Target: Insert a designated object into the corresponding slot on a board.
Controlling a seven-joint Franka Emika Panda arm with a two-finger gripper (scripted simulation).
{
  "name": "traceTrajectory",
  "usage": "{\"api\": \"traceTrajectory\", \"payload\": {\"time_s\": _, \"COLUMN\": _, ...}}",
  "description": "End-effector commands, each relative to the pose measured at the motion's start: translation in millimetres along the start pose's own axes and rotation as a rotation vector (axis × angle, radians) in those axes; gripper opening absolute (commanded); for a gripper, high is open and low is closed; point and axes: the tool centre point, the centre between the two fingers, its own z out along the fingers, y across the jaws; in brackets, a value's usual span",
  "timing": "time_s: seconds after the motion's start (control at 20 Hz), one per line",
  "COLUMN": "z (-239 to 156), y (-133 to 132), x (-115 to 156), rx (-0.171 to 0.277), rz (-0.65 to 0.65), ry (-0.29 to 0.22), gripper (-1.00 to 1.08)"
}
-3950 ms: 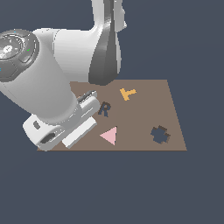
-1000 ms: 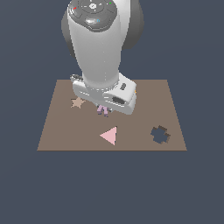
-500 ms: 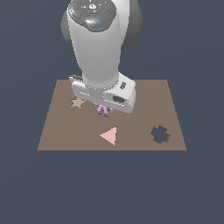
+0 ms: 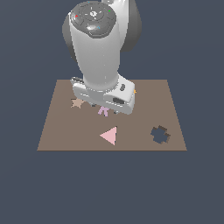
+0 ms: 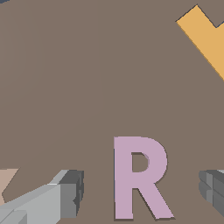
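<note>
The pale lilac letter R (image 5: 140,177) lies flat on the brown board (image 5: 87,65), with a thin dark rim along its edges. It also shows in the exterior view (image 4: 103,110), just under the arm's hand. The navy R-shaped slot does not show apart from the piece. My gripper (image 5: 141,192) is open, and the R sits midway between the two fingers (image 5: 70,192). Neither finger touches it, with a gap on each side.
An orange T piece (image 5: 205,37) lies on the board beyond the R. A pink triangle (image 4: 110,135) lies near the board's (image 4: 65,135) front edge. A dark cross-shaped recess (image 4: 160,134) is at the exterior view's right. A tan star (image 4: 77,103) lies at its left.
Four seconds ago the arm was at the exterior view's left and the navy R recess was bare. Now the hand is over that spot and the lilac R lies there. The hand shifted slightly and the R settled into its slot in the last second.
</note>
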Motion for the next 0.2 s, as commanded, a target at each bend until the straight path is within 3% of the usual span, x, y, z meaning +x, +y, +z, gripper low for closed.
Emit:
{"api": "traceTrajectory", "payload": {"time_s": 0.0, "z": 0.0, "y": 0.0, "x": -0.1, "rx": 0.000, "rz": 0.000, "ry": 0.000, "gripper": 1.00}}
{"api": "traceTrajectory", "payload": {"time_s": 0.15, "z": 0.0, "y": 0.0, "x": -0.1, "rx": 0.000, "rz": 0.000, "ry": 0.000, "gripper": 1.00}}
